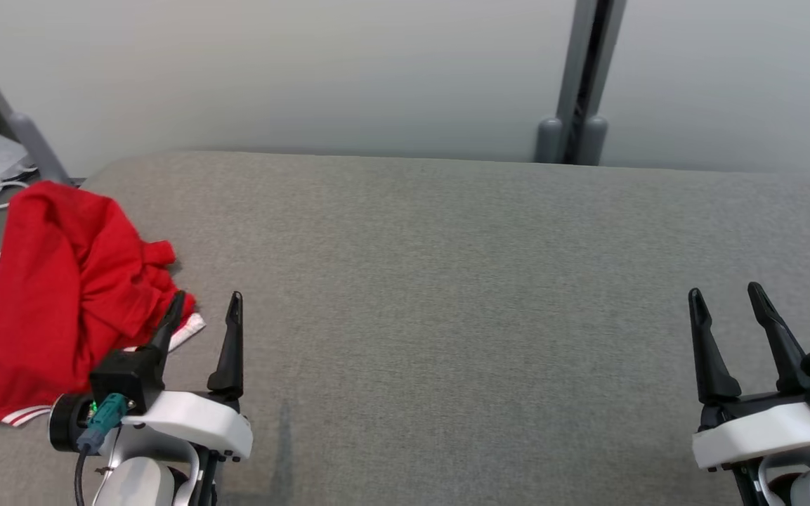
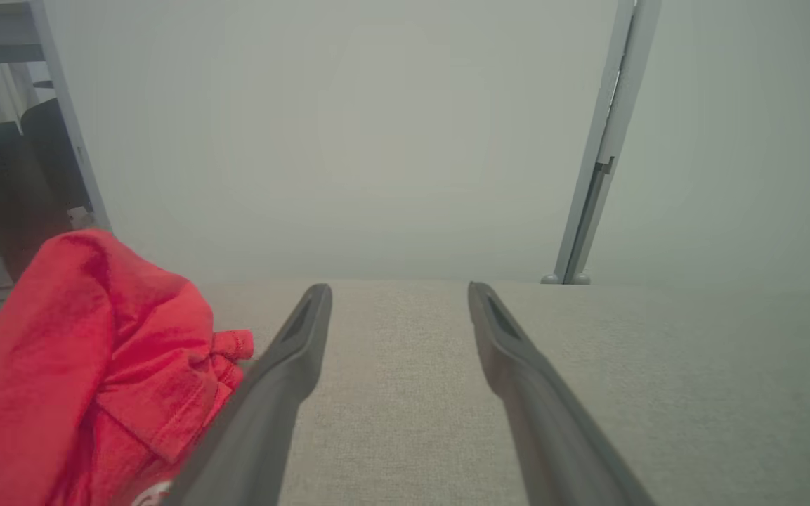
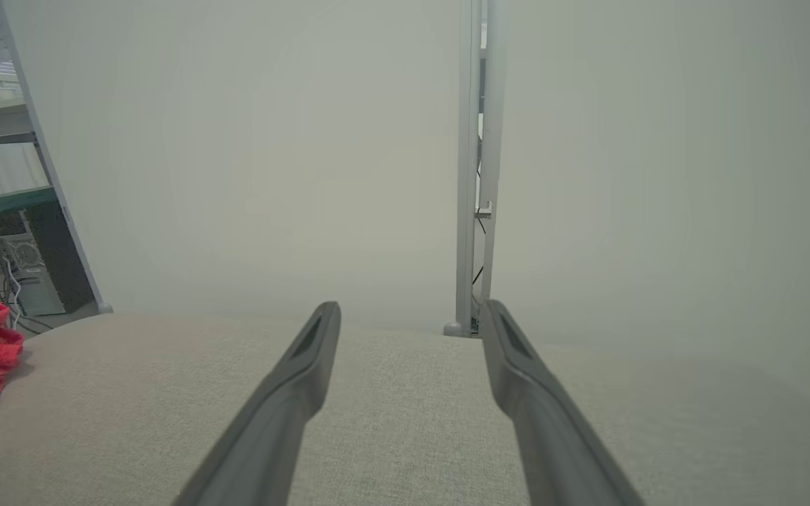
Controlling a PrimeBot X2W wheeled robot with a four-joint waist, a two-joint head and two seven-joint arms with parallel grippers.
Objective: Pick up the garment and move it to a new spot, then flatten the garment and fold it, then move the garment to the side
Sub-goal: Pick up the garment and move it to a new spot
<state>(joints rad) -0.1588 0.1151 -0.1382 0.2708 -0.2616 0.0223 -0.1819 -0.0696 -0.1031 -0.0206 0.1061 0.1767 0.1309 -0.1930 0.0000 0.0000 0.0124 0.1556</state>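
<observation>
We see the red garment lying crumpled at the left edge of the grey cloth-covered table. Our left gripper stands spread wide and empty, its outer finger just beside the cloth. Our right gripper, equally wide, holds nothing and is well apart from the garment.

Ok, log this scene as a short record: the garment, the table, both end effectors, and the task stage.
garment: red with white trim, crumpled in a heap at the table's left side
table: grey, cloth-covered
left end effector: open, holding nothing, close beside the heap's right edge; contact cannot be told
right end effector: open, holding nothing, over bare table at the far right
task stage: garment not yet picked up, flattened or folded
</observation>
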